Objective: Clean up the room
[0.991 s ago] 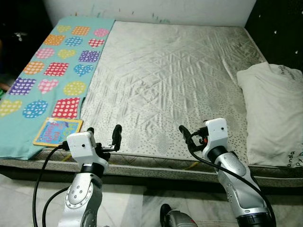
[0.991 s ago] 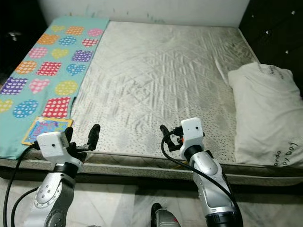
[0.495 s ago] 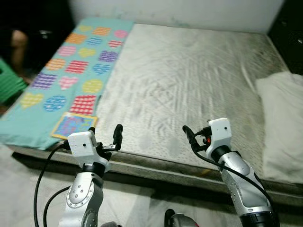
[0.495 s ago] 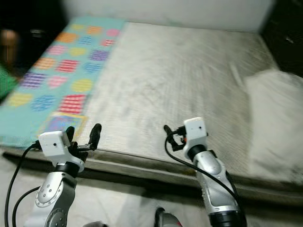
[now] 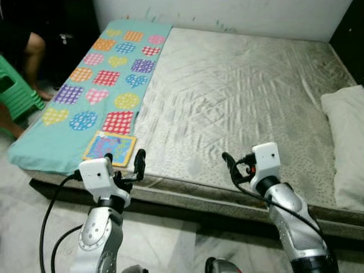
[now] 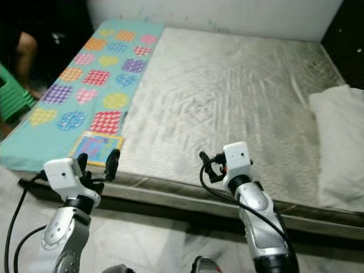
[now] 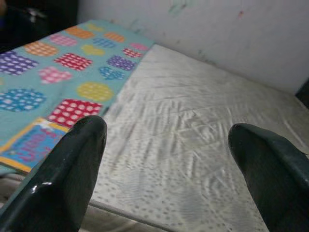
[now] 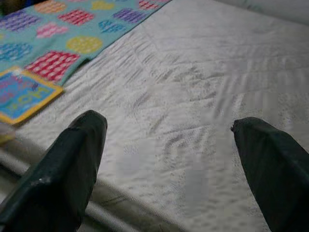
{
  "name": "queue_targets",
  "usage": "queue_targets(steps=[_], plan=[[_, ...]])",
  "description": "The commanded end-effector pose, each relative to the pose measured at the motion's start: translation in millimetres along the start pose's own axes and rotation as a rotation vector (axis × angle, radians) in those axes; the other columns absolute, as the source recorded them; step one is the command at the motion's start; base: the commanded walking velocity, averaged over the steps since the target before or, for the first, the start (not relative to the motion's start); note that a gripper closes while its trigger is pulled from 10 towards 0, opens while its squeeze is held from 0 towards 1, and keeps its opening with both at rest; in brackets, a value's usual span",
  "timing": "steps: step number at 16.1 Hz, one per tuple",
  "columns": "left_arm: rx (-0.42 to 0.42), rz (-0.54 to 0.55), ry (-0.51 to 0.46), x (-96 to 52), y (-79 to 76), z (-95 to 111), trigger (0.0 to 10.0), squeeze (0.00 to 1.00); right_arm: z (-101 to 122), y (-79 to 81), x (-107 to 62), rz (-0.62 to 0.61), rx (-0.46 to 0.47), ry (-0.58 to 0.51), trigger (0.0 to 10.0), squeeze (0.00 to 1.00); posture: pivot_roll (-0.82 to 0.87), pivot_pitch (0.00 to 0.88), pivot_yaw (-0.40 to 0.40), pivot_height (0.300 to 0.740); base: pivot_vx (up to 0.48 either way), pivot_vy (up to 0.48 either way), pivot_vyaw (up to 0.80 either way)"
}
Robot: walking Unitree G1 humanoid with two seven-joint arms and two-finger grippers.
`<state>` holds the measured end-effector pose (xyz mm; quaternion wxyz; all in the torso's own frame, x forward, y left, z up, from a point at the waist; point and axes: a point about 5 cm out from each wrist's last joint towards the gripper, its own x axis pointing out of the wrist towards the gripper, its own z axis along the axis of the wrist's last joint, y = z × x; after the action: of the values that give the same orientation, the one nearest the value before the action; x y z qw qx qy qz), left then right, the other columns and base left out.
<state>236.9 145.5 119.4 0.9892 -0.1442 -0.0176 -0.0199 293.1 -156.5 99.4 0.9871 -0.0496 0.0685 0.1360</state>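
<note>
A bed with a wrinkled grey-white quilted sheet lies before me. A teal blanket with coloured hearts and squares covers its left side. A small colourful picture book lies on the blanket near the front edge, also seen as the book. A white pillow rests at the right edge. My left gripper hovers open over the front edge just right of the book, holding nothing. My right gripper is open and held above the front edge of the sheet, nothing between its fingers.
A green plastic stool stands on the floor left of the bed, with a person's leg beside it. A white wall runs behind the bed. Pale floor lies below the bed frame.
The camera has swung to the left, bringing the green stool and the person's leg into view and pushing the pillow toward the right edge. Both arms keep the same pose.
</note>
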Motion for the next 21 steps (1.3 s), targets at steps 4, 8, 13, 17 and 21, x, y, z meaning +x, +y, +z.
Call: queue_targets(steps=[4, 8, 13, 17, 21], plan=[[-0.017, -0.039, -0.024, -2.6, -3.2, 4, 10.0, 0.00, 3, 5.6, 0.2, 0.020, -0.010, -0.012, 10.0, 0.00, -0.12, 0.157, -0.025, 0.740, 0.193, 0.000, 0.00], [-0.013, -0.037, -0.014, -5.1, -0.5, 2, 10.0, 0.00, 17, -1.3, -5.2, -0.043, 0.049, -0.104, 10.0, 0.00, -0.13, 0.154, -0.022, 0.740, 0.398, 0.000, 0.00], [0.001, -0.040, 0.003, -5.7, 1.6, 0, 10.0, 0.00, 9, -3.9, -13.5, -0.087, 0.074, -0.069, 10.0, 0.00, -0.13, 0.154, -0.013, 0.740, 0.375, 0.000, -0.64], [0.012, -0.023, 0.030, -4.9, 3.0, -4, 10.0, 0.00, 9, -2.8, -13.2, -0.084, 0.073, -0.064, 10.0, 0.00, -0.13, 0.153, -0.010, 0.740, 0.257, 0.000, 0.00], [0.020, 0.020, 0.058, -4.9, 7.8, -7, 10.0, 0.00, 6, -5.3, -13.4, -0.098, 0.057, -0.051, 10.0, 0.00, -0.12, 0.154, -0.013, 0.740, 0.000, 0.000, 0.00]])
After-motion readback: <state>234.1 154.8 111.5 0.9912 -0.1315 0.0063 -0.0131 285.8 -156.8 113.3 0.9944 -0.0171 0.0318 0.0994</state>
